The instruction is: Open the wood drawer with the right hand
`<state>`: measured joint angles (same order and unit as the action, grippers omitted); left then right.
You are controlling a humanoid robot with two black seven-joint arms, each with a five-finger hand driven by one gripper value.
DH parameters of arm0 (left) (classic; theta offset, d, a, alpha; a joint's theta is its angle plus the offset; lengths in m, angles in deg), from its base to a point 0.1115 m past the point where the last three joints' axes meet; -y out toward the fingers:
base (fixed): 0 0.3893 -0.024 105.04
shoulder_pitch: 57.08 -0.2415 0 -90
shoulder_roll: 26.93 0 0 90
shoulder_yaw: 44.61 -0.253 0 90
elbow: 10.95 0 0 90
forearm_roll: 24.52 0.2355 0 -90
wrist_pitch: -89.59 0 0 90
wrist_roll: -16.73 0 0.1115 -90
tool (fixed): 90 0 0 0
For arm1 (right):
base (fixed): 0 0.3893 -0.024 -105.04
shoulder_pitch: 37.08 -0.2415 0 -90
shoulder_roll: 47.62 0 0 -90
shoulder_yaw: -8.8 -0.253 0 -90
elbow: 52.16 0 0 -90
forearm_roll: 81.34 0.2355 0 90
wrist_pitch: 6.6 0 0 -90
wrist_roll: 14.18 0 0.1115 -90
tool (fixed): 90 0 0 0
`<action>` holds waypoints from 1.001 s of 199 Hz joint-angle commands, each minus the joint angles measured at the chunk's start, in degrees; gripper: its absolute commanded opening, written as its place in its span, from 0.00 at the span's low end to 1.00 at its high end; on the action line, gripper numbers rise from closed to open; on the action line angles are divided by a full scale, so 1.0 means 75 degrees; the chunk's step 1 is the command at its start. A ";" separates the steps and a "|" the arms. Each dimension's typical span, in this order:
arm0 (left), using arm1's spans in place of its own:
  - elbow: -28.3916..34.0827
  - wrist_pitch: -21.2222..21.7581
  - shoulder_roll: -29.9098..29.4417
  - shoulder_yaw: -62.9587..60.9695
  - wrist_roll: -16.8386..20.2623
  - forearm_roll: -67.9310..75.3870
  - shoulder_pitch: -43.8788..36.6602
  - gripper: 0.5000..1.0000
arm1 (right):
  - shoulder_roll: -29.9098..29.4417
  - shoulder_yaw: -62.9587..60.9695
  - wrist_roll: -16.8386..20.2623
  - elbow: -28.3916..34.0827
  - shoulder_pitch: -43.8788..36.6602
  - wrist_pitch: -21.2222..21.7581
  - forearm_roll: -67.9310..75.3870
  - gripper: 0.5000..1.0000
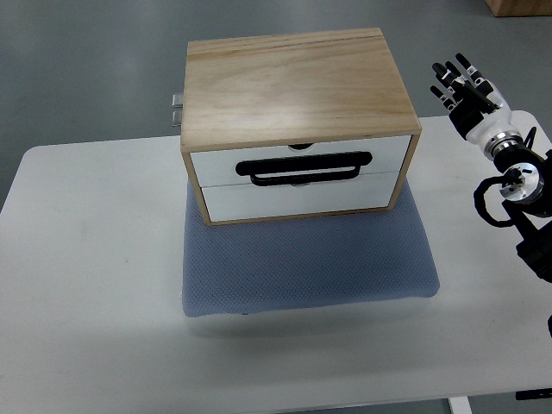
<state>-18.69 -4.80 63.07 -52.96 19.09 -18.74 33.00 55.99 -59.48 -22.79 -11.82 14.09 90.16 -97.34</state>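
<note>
A light wood box with two white drawer fronts stands on a blue-grey mat. The upper drawer carries a black bar handle and looks pushed in, flush with the frame. Below it sits the lower drawer. My right hand hovers to the right of the box, level with its top rear corner and apart from it, fingers spread and holding nothing. Its black and white forearm comes in from the right edge. No left arm is in sight.
The mat lies on a white table whose front edge runs along the bottom. Grey floor lies beyond the table's far edge. A small metal bracket sticks out behind the box's left side. A wooden object shows at the top right corner.
</note>
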 commanded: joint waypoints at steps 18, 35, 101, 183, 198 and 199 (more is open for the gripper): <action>0.0000 -0.0059 0.0000 0.0023 0.0001 -0.0008 0.0001 1.00 | 0.0001 -0.0002 0.0000 -0.0001 -0.0003 0.0001 0.0000 0.89; 0.0035 -0.0047 0.0000 0.0023 -0.0011 -0.0008 0.0001 1.00 | 0.0001 -0.0002 0.0000 -0.0001 -0.0003 0.0001 0.0000 0.89; 0.0082 0.0011 0.0000 0.0023 0.0001 -0.0008 0.0001 1.00 | 0.0036 -0.0002 0.0000 -0.0001 -0.0014 0.0001 0.0000 0.89; 0.0082 0.0023 0.0000 0.0023 -0.0011 -0.0008 0.0001 1.00 | 0.0071 -0.0025 0.0000 -0.0024 -0.0038 0.0001 -0.0011 0.89; 0.0082 0.0011 0.0000 0.0023 0.0001 -0.0008 0.0001 1.00 | 0.0060 -0.0048 0.0000 -0.0024 -0.0038 0.0001 -0.0011 0.89; 0.0082 0.0011 0.0000 0.0023 0.0001 -0.0008 0.0001 1.00 | 0.0060 -0.0048 0.0000 -0.0024 -0.0038 0.0001 -0.0011 0.89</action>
<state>-18.08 -4.67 63.07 -52.79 19.08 -18.81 33.01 56.61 -59.70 -22.79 -11.99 13.74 90.17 -97.42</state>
